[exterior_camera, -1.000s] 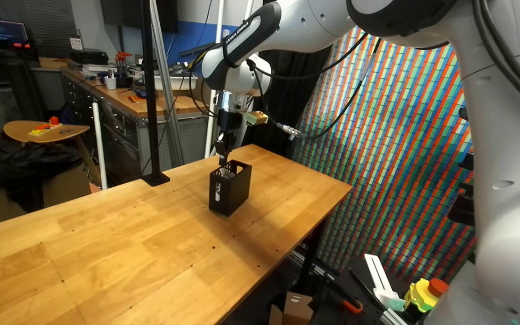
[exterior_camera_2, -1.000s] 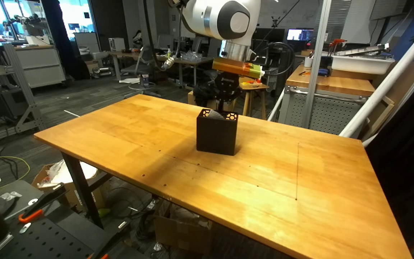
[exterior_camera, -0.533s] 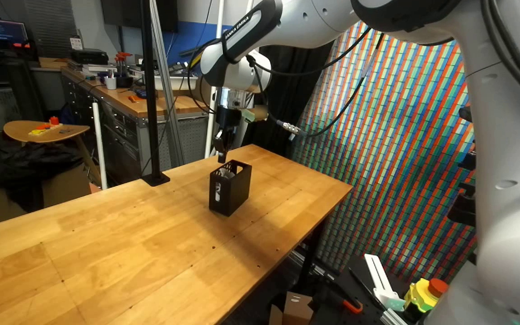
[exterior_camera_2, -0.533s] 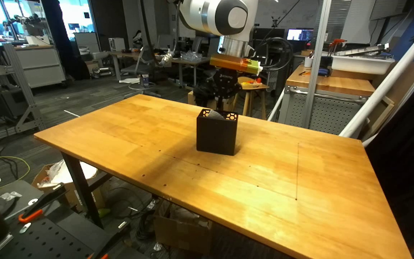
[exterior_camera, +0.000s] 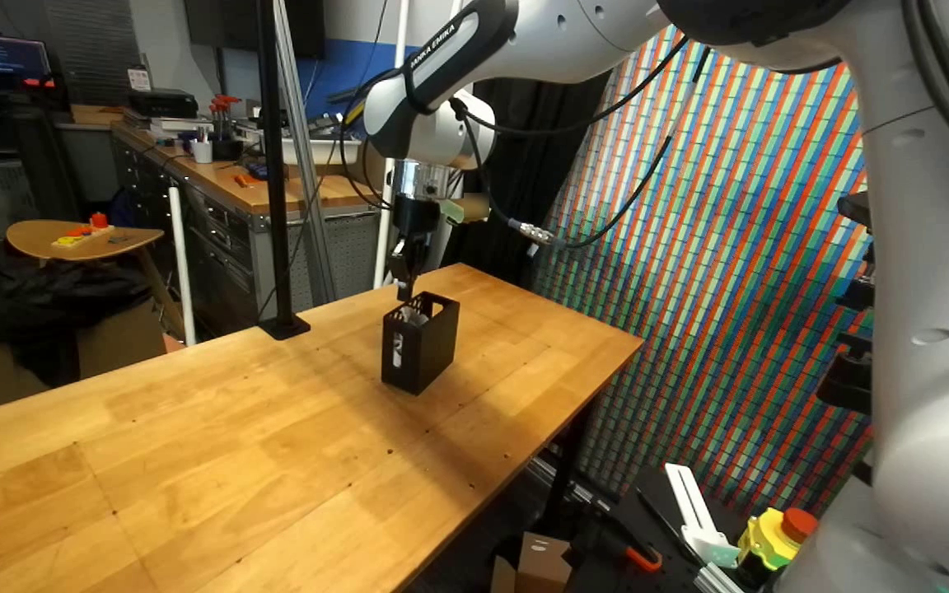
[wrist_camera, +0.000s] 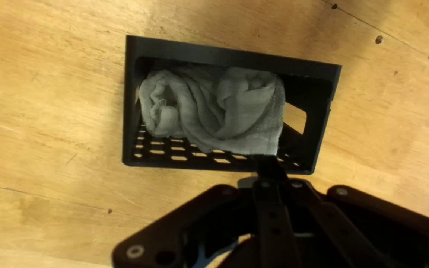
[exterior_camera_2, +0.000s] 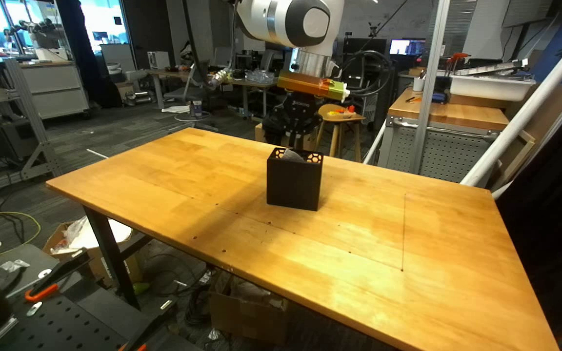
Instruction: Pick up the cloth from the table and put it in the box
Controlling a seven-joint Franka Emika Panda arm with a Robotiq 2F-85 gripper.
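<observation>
The cloth [wrist_camera: 207, 111] is light grey and lies crumpled inside the black box [wrist_camera: 218, 52]. Its top also shows above the box opening in both exterior views [exterior_camera: 414, 316] [exterior_camera_2: 291, 155]. The box stands upright on the wooden table [exterior_camera: 219, 428]. It has hexagonal holes in one side wall, and its body shows in both exterior views [exterior_camera: 421, 350] [exterior_camera_2: 294, 183]. My gripper [wrist_camera: 268, 162] is shut with nothing visible between the fingers. Its fingertips are by the holed rim, at the cloth's corner in the wrist view; whether they touch cannot be told. In an exterior view the gripper [exterior_camera_2: 298, 141] is behind the box.
A black post [exterior_camera: 277, 206] is fixed at the table's edge. A wooden workbench [exterior_camera: 236, 185] with tools stands behind. A small stool [exterior_camera_2: 339, 114] stands beyond the far table edge. Arm cables [exterior_camera: 598, 123] hang beside the arm.
My gripper has moved a little to the left in the second exterior view, staying by the box rim. The cloth and the box have not moved.
</observation>
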